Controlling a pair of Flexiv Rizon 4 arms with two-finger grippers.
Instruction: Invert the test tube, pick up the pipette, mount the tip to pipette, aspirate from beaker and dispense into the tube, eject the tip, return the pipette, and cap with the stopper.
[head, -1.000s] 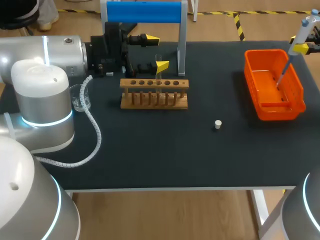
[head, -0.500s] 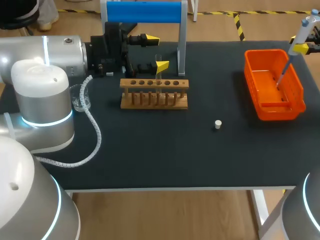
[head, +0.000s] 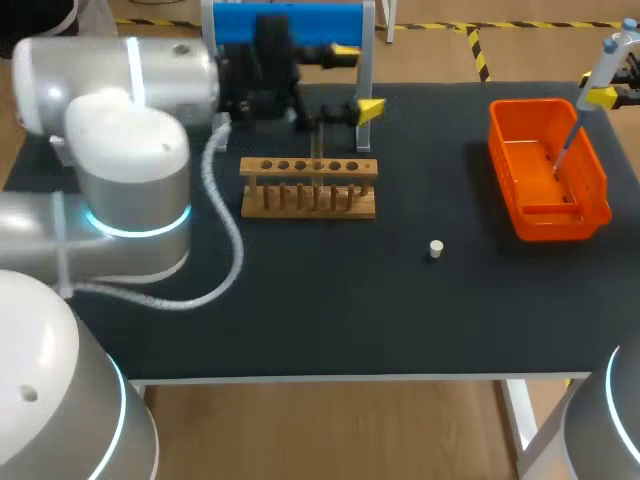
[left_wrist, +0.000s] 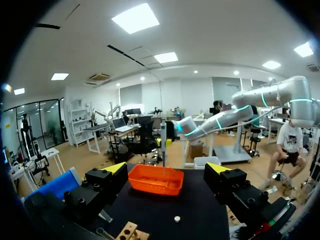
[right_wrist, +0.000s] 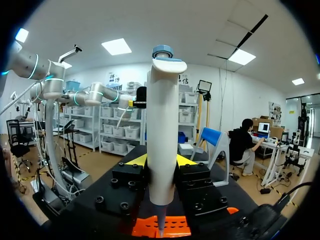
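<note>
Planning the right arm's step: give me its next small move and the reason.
Probably eject the tip. The right gripper is shut on the pipette, held upright over the bin with its thin end pointing in. The stopper lies loose on the table, and the left gripper is open and empty, so capping comes later.

— Rack (head: 308, 187)?
— Mid-counter (head: 300, 320), toward the back. Left arm's jaws just behind it.
— Stopper (head: 436, 248)?
— Right of rack, nearer the front.
— Bin (head: 545, 232)?
— Far right. Pipette (head: 590, 90) upright over it.
</note>
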